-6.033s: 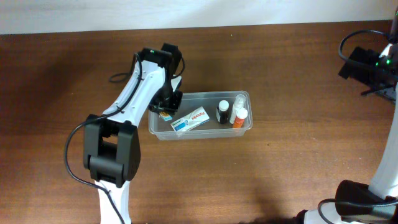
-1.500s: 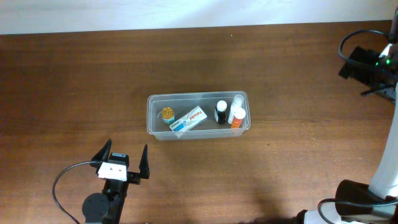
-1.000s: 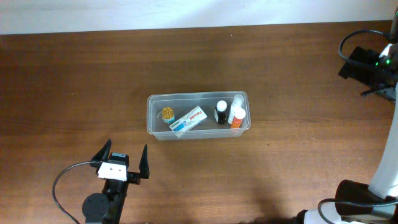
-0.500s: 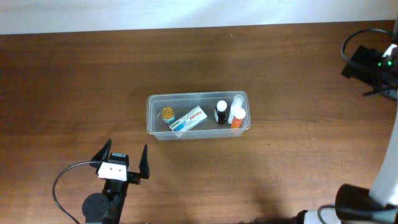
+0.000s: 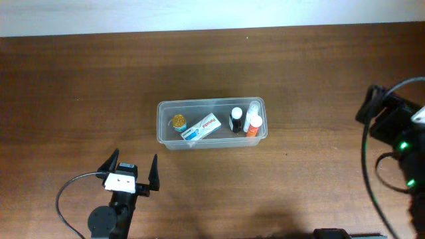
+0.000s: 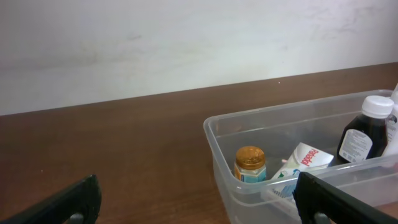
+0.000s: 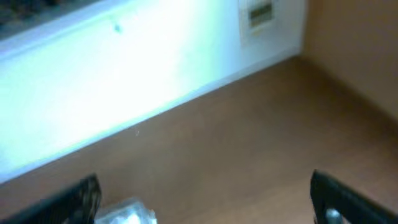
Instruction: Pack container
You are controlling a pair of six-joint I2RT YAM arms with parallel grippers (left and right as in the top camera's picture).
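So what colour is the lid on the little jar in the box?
Gold. The lid of the little jar shows best in the left wrist view.

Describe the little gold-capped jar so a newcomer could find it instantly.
Find the clear container at the middle of the brown table. The jar stands at its left end, beside the white-and-blue box; it is the only item with a gold cap.

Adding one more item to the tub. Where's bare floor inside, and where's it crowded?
Bare strip along the tub's far wall, between the gold-lidded jar and the black bottle, behind the toothpaste box. Right end is crowded: that bottle, a white bottle and an orange bottle bunch together.
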